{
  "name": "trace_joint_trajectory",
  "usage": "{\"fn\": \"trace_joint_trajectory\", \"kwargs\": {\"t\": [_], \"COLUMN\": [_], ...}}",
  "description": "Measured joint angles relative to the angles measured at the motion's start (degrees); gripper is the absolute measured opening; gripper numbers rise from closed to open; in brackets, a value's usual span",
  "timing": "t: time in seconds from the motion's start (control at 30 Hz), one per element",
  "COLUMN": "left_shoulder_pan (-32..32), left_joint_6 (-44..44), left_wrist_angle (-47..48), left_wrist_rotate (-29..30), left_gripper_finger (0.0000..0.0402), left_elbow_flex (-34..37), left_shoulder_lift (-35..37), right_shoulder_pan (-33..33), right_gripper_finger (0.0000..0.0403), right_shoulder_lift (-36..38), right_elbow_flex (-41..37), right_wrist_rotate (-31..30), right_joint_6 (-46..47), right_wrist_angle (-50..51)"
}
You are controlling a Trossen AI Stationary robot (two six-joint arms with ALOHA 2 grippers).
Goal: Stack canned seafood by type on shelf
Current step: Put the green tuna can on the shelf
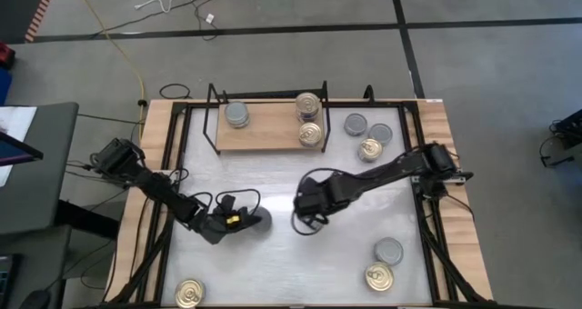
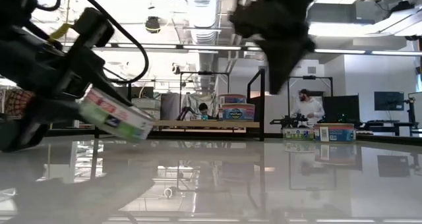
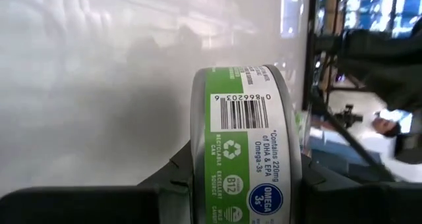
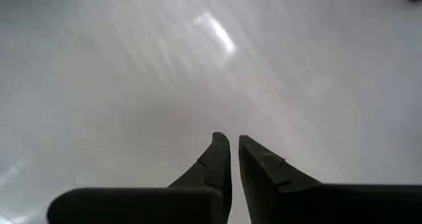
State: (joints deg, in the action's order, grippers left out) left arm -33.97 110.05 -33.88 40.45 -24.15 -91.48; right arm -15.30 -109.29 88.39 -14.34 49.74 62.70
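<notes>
The left gripper [image 3: 237, 184] has its jaws clamped on a can [image 3: 241, 145], lifted clear of the desk [image 1: 273, 254] left of the middle, ready for carrying to the shelf [image 1: 264, 134]. The right gripper [image 4: 234, 151] hangs mid-desk, jaws nearly together, empty.

The big white table [image 1: 300, 254] is carrying a wooden shelf [image 1: 264, 132] near its far edge. One grey tin [image 1: 237, 114] is sitting at the left end of the shelf, and gold-topped tins [image 1: 309, 104] are sitting at its right end. Three more tins [image 1: 367, 134] are lying on the table just beside the shelf's right end. A gold tin [image 1: 190, 294] is resting by the near left corner. Two tins [image 1: 384, 264] are sitting near the near right corner.
</notes>
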Motion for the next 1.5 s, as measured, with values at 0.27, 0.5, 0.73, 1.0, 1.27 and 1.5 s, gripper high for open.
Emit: {"fn": "trace_joint_trajectory", "kwargs": {"t": [0.27, 0.5, 0.73, 1.0, 1.27, 1.5], "left_shoulder_pan": [6.0, 11.7, 17.9, 25.5, 32.1, 35.2], "left_joint_6": [-2.9, -4.1, -2.4, -1.0, 1.7, 4.5], "left_wrist_angle": [0.8, 0.6, 1.0, 1.2, 2.7, 3.7], "left_wrist_rotate": [7.5, 23.4, 31.9, 33.8, 33.2, 30.0], "left_gripper_finger": [0.0113, 0.0113, 0.0113, 0.0113, 0.0130, 0.0191], "left_elbow_flex": [-1.1, -3.0, -3.2, -3.2, -3.2, -3.2], "left_shoulder_lift": [0.6, 1.4, 1.4, 1.4, 1.5, 1.5], "right_shoulder_pan": [-1.5, 1.5, 6.8, 9.7, 9.3, 9.0], "right_gripper_finger": [0.0059, 0.0059, 0.0059, 0.0059, 0.0059, 0.0059], "right_shoulder_lift": [16.3, 29.5, 35.5, 37.1, 36.9, 36.9], "right_elbow_flex": [-25.5, -38.8, -41.2, -41.2, -41.2, -41.2], "right_wrist_rotate": [3.4, 4.4, 8.2, 10.2, 10.3, 10.4], "right_joint_6": [2.7, -0.1, -10.6, -16.8, -18.7, -20.6], "right_wrist_angle": [-21.5, -30.1, -30.6, -30.7, -30.1, -29.9]}}
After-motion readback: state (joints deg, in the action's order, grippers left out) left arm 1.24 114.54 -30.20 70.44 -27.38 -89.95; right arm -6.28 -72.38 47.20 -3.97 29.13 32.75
